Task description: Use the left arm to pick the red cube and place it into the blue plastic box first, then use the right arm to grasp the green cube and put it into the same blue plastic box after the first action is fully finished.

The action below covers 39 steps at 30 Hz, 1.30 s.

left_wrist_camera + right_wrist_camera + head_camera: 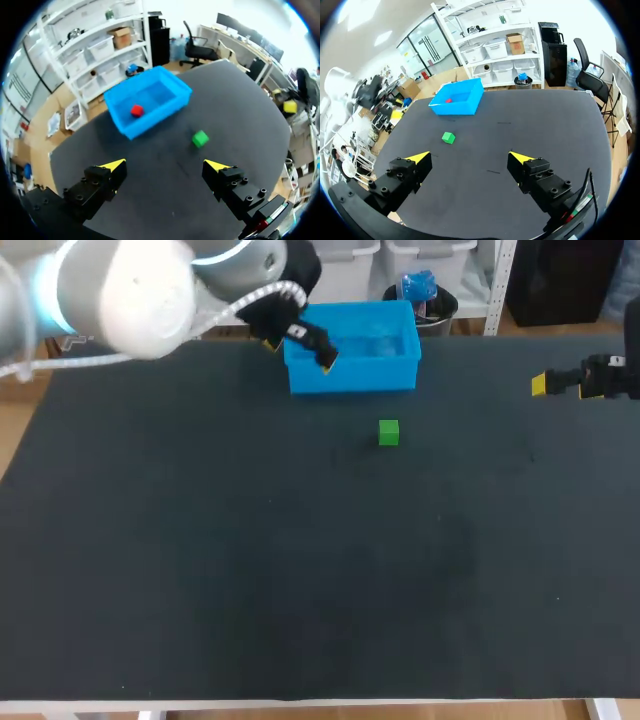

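1. Two cubes were in view, and only one was where it belonged. The red cube lay inside the blue plastic box at the upper middle of the head view. The green cube sat on the black table just below the box, apart from it.
2. The left gripper hung at the box's left end with its fingers spread wide and nothing between them (its wrist view showed only bare table there). I judged the first step done, short of that arm clearing away.
3. The right gripper was at the right edge of the frame, well apart from the green cube, its fingers likewise parted and empty.
4. The step in hand was therefore the right arm's. Its next move called for reaching left toward the middle, coming down with a finger on either side of the green cube, closing, and lifting it over the box's front wall without meeting the left arm.
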Each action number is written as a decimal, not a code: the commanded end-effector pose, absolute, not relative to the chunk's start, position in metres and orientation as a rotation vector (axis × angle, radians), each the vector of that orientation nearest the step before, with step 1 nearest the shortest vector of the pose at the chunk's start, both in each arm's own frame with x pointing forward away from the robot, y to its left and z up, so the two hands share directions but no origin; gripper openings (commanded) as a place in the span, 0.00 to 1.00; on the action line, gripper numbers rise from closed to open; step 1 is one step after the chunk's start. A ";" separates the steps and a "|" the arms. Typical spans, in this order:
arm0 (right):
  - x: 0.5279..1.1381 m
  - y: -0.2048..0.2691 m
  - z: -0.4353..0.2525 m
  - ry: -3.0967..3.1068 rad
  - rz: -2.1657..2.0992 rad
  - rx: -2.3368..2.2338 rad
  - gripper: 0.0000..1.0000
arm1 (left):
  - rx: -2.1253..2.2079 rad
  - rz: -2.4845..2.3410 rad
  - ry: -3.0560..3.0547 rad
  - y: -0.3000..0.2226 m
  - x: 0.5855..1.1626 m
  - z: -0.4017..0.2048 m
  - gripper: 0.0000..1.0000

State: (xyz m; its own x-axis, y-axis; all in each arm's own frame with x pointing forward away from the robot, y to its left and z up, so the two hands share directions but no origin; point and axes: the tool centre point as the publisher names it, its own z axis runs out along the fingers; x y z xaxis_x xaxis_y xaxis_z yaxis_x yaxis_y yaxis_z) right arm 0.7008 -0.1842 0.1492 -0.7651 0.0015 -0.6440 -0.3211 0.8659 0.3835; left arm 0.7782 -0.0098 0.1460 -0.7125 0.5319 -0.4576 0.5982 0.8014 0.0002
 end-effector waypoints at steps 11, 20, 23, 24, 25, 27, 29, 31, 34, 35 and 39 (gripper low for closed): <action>0.701 -0.184 0.149 2.372 0.636 -0.231 1.00 | 0.751 -0.352 2.211 0.089 0.608 0.119 1.00; 0.701 -0.184 0.149 2.372 0.636 -0.231 1.00 | 0.758 -0.389 2.195 0.084 0.620 0.115 1.00; 0.701 -0.184 0.149 2.372 0.636 -0.231 1.00 | 0.771 -0.405 2.183 0.082 0.627 0.117 1.00; 0.701 -0.184 0.149 2.372 0.636 -0.231 1.00 | 0.779 -0.409 2.180 0.081 0.630 0.118 1.00; 0.701 -0.184 0.149 2.372 0.636 -0.231 1.00 | 0.783 -0.410 2.180 0.080 0.631 0.118 1.00; 0.701 -0.184 0.149 2.372 0.636 -0.231 1.00 | 0.800 -0.417 2.176 0.079 0.636 0.120 1.00; 0.701 -0.184 0.149 2.372 0.636 -0.231 1.00 | 0.804 -0.421 2.178 0.080 0.640 0.122 1.00; 0.701 -0.184 0.149 2.372 0.636 -0.231 1.00 | 0.813 -0.424 2.183 0.081 0.643 0.123 1.00; 0.701 -0.184 0.149 2.372 0.636 -0.231 1.00 | 0.822 -0.435 2.191 0.083 0.646 0.125 1.00; 0.701 -0.184 0.149 2.372 0.636 -0.231 1.00 | 0.826 -0.440 2.202 0.085 0.649 0.124 1.00; 0.701 -0.184 0.149 2.372 0.636 -0.231 1.00 | 0.845 -0.460 2.212 0.087 0.655 0.126 1.00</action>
State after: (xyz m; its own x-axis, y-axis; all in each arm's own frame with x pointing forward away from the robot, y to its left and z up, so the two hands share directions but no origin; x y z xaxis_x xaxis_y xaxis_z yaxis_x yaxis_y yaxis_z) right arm 0.7008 -0.1842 0.1492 -0.7651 0.0015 -0.6439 -0.3211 0.8659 0.3835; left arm 0.6483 0.0838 0.1223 -0.5281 0.4238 -0.7359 0.6662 0.7441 -0.0496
